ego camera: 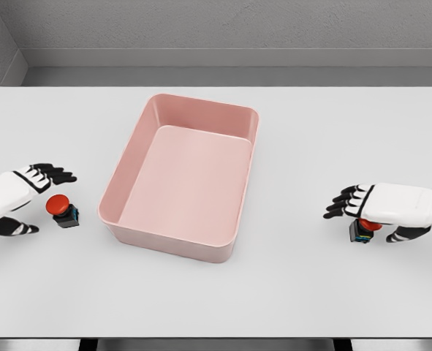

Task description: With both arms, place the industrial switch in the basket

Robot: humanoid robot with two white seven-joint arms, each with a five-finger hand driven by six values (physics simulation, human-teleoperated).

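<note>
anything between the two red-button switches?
Head view: the pink basket sits between the left switch and the right switch; otherwise bare white table.

One pink rectangular basket (179, 179) sits on one white table (311, 292). Two industrial switches are in view, each with a red button on a dark base: one switch (63, 210) lies left of the basket, and the other switch (362, 229) lies to the right, partly covered by a hand. Two robot hands appear, white with black fingers: one left hand (14, 201) at the picture's left edge and one right hand (387, 208) at its right edge. That makes one basket, one table, two switches, two hands.
</note>
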